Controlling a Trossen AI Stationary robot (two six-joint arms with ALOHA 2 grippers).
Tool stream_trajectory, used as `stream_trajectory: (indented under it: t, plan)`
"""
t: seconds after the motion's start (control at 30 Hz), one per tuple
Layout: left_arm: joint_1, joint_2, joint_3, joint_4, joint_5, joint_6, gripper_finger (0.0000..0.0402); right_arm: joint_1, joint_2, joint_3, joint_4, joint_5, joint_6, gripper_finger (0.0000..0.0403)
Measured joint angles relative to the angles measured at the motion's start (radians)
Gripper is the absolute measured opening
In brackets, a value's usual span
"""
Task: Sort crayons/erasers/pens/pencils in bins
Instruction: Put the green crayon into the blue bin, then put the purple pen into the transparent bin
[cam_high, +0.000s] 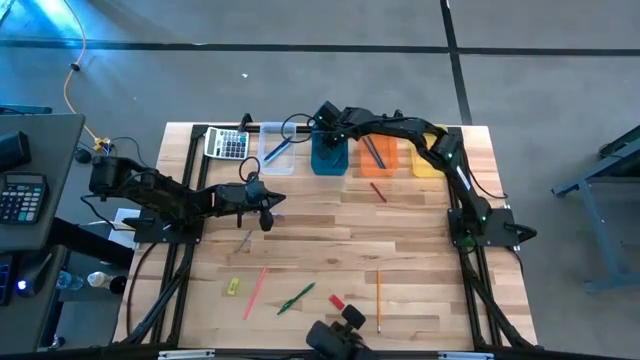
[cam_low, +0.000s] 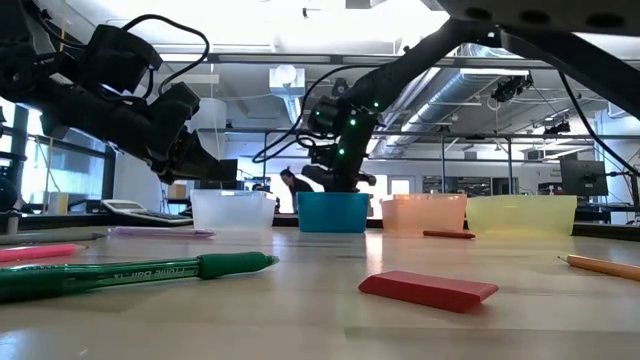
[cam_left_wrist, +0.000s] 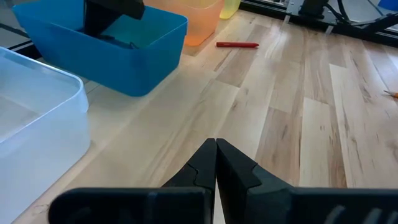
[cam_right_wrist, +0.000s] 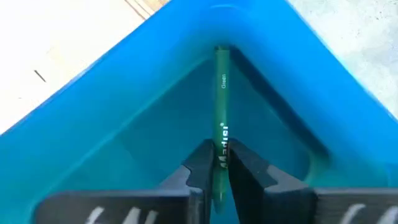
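The room is a big open workshop with a grey concrete floor (cam_high: 300, 90), exposed ducts and lights on the ceiling in the low view, and a person (cam_low: 297, 187) standing way off in the background. A second surface on the left has a dark calculator (cam_high: 22, 196) on it.

The desk (cam_high: 420, 240) is light wood planks on a black frame. Along its far edge sit the bins in a row: clear bin (cam_high: 279, 151) on the left, then blue bin (cam_high: 329, 155), orange bin (cam_high: 378, 154) and yellow bin (cam_high: 428, 160) on the right. A grey calculator (cam_high: 227, 144) is just left of the clear one.

The right arm reaches across to the far side and its right end effector (cam_right_wrist: 215, 163) is down inside the blue bin, fingers opening around a green crayon (cam_right_wrist: 221, 106) whose tip points into the bin's corner. The left end effector (cam_left_wrist: 216, 155) hovers over bare desk left of centre, near the clear bin, fingers pressed together with nothing in them.

Loose stuff on the near half: a green pen (cam_high: 297, 298), a pink stick (cam_high: 256, 291), an orange pencil (cam_high: 378, 296), a red eraser (cam_high: 336, 301) and a yellow eraser (cam_high: 233, 287). A red crayon (cam_high: 378, 191) lies just in front of the orange bin
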Motion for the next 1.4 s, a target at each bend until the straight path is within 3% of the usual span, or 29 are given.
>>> stream_trajectory:
  t: [0.23, 0.4, 0.57, 0.77, 0.87, 1.1, 1.4]
  plan:
    - [0.0, 0.0, 0.0, 0.0, -0.003, 0.0, 0.0, 0.0, -0.004, 0.001, 0.013, 0.008, -0.005, 0.0116]
    - [0.0, 0.0, 0.0, 0.0, -0.002, 0.0, 0.0, 0.0, -0.031, 0.027, -0.037, 0.042, -0.079, 0.0125]
    - [0.0, 0.0, 0.0, 0.0, 0.0, 0.0, 0.0, 0.005, -0.099, 0.036, -0.039, 0.117, -0.148, 0.0092]
    - [-0.01, 0.0, 0.0, -0.001, 0.005, 0.0, 0.0, 0.023, -0.134, 0.032, 0.031, 0.121, -0.177, 0.001]
    - [-0.011, 0.0, 0.0, -0.001, 0.006, 0.0, 0.0, 0.045, -0.134, 0.005, 0.108, 0.12, -0.183, 0.0011]
    - [-0.018, 0.0, 0.0, -0.005, 0.006, 0.008, 0.0, 0.095, -0.194, -0.209, 0.437, 0.112, -0.146, 0.0003]
    - [-0.024, 0.0, 0.0, -0.008, 0.037, 0.021, 0.0, 0.15, -0.462, -0.644, 0.836, 0.086, -0.099, 0.0001]
